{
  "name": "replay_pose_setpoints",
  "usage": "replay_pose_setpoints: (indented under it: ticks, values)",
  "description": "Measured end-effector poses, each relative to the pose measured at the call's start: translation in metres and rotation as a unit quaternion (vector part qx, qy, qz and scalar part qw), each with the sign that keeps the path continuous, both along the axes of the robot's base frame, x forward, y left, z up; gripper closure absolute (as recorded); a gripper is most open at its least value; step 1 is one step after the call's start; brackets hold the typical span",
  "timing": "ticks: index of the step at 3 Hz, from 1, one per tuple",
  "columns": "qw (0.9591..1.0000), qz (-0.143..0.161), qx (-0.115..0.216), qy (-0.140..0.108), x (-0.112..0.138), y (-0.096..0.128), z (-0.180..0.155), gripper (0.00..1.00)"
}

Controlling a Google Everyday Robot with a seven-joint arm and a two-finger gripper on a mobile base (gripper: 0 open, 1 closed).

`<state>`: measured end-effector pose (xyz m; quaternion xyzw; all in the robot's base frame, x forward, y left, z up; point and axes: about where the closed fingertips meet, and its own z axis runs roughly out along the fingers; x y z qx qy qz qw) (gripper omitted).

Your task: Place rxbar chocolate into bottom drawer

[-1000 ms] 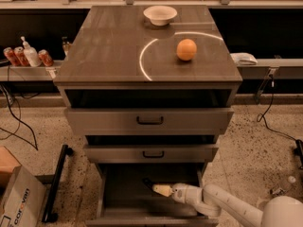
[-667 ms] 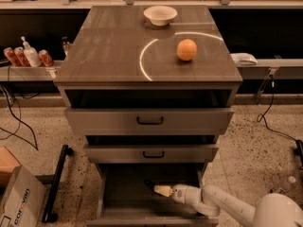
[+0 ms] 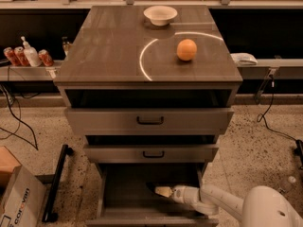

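The bottom drawer (image 3: 128, 193) of the grey cabinet is pulled open, and its plain floor shows. My gripper (image 3: 160, 190) reaches into it from the right, low over the floor near the middle. Its pale fingers are opening around a small dark bar, the rxbar chocolate (image 3: 151, 187), which sticks out past the fingertips to the left. The white arm (image 3: 222, 205) enters over the drawer's right front corner.
Two shallower drawers with black handles (image 3: 150, 121) stand partly open above. On the cabinet top sit an orange (image 3: 186, 49) and a white bowl (image 3: 160, 14). A cardboard box (image 3: 16, 197) and a black bar (image 3: 56, 183) lie on the floor at the left. Cans and a bottle (image 3: 26, 56) stand on the left shelf.
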<state>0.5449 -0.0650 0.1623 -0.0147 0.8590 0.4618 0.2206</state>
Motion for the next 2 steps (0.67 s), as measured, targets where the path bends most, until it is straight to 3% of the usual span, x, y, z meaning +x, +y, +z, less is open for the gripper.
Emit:
replay_pose_setpoints:
  ticks: [1, 2]
  values:
    - [0.9994, -0.013, -0.02, 0.027, -0.0008, -0.0065, -0.019, 0.34]
    - [0.9994, -0.011, -0.018, 0.026, -0.0014, -0.004, -0.0182, 0.11]
